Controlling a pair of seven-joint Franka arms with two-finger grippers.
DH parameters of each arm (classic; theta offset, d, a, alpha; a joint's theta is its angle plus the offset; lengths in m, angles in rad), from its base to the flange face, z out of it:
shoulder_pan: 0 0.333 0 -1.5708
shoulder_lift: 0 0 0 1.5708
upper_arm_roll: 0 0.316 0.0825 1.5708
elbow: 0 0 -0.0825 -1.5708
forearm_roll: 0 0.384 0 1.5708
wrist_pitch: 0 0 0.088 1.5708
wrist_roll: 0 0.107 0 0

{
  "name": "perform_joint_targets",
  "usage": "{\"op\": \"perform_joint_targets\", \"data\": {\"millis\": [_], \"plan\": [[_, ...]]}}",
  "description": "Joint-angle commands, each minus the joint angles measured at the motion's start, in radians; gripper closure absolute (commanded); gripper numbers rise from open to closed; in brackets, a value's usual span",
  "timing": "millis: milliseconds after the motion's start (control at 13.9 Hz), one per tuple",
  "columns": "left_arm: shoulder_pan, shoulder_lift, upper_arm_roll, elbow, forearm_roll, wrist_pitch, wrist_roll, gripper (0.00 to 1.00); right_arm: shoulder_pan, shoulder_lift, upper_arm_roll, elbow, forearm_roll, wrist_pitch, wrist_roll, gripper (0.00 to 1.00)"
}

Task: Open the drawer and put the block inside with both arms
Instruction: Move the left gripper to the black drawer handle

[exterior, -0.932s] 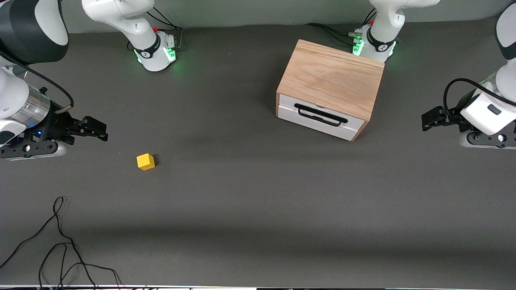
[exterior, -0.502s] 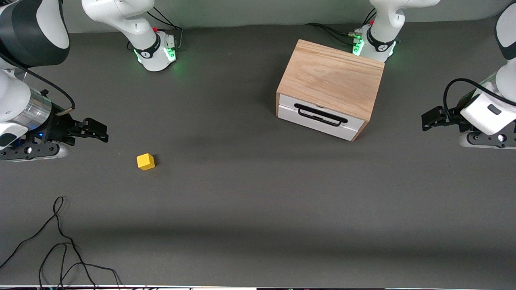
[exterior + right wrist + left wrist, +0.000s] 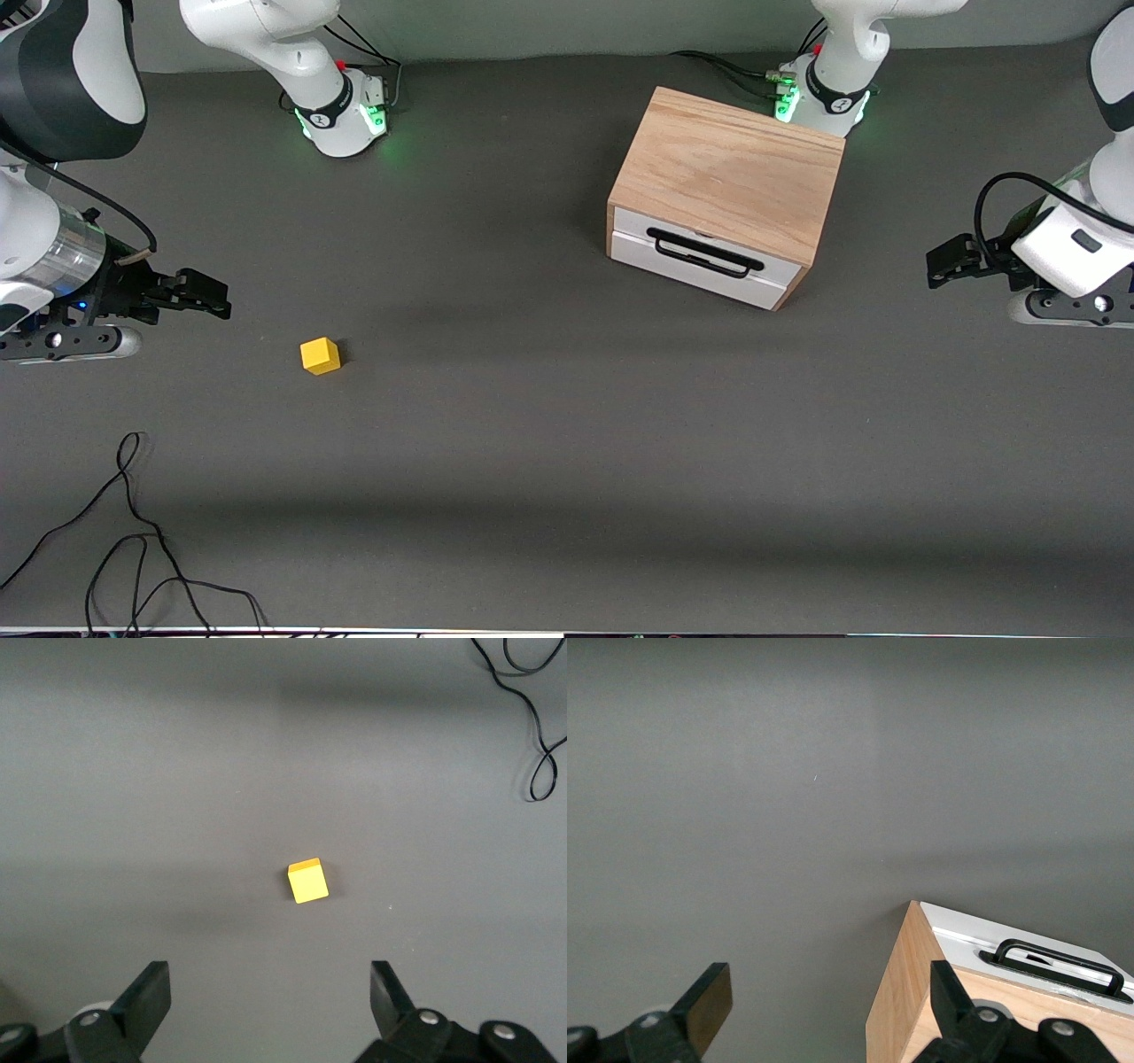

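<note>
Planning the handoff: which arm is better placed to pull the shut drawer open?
Left, probably. The left pincer, open, hangs beside the light wooden cabinet with the white drawer's black wire handle in its view; the right pincer is open near the small yellow cube.

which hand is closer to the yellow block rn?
Right. The right hand is open above the table close beside the block, toward the right arm's end. The left hand, open, waits at the left arm's end, past the cabinet.
</note>
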Motion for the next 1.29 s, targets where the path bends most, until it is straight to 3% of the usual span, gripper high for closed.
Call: {"op": "perform_joint_targets", "data": {"millis": [0, 574, 1219], "plan": [[-0.013, -0.018, 0.011, -0.016, 0.004, -0.001, 0.015, 0.00, -0.001, 0.032, -0.001, 0.016, 0.008, 0.021, 0.017, 0.00], [-0.019, -0.019, 0.005, -0.016, -0.005, -0.005, -0.050, 0.00, 0.009, 0.018, -0.012, 0.022, 0.005, 0.005, 0.023, 0.00], [-0.258, 0.019, -0.038, -0.015, -0.037, 0.053, -0.878, 0.00, 0.081, 0.023, -0.009, 0.062, -0.001, 0.008, 0.028, 0.00]]}}
